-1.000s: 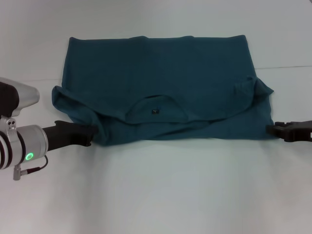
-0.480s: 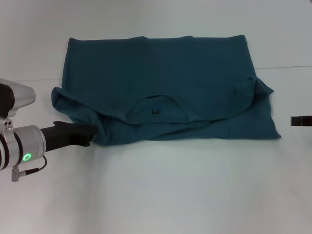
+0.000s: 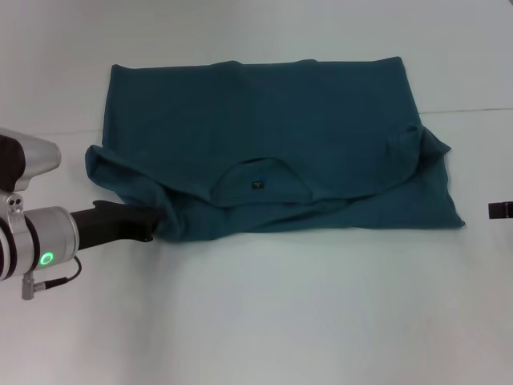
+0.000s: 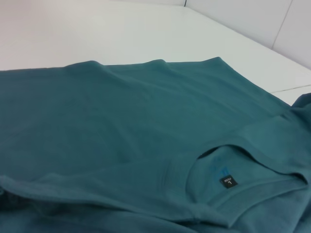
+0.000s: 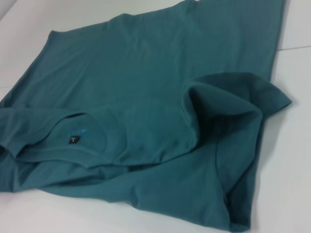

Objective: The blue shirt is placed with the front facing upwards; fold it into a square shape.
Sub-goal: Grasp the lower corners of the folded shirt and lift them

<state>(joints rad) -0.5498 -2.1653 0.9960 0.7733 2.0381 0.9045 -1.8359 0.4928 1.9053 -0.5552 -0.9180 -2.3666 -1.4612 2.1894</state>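
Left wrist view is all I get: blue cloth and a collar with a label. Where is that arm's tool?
Observer: In the head view the left tool sits at the shirt's near left corner, its tip against the bunched cloth.
Visitor: And the other arm?
Observer: The right tool shows only at the head view's right edge, apart from the shirt.
Visitor: Is the shirt square yet?
Observer: No. It lies as a wide rectangle, with the collar near the front edge and the right sleeve puffed up over the body.
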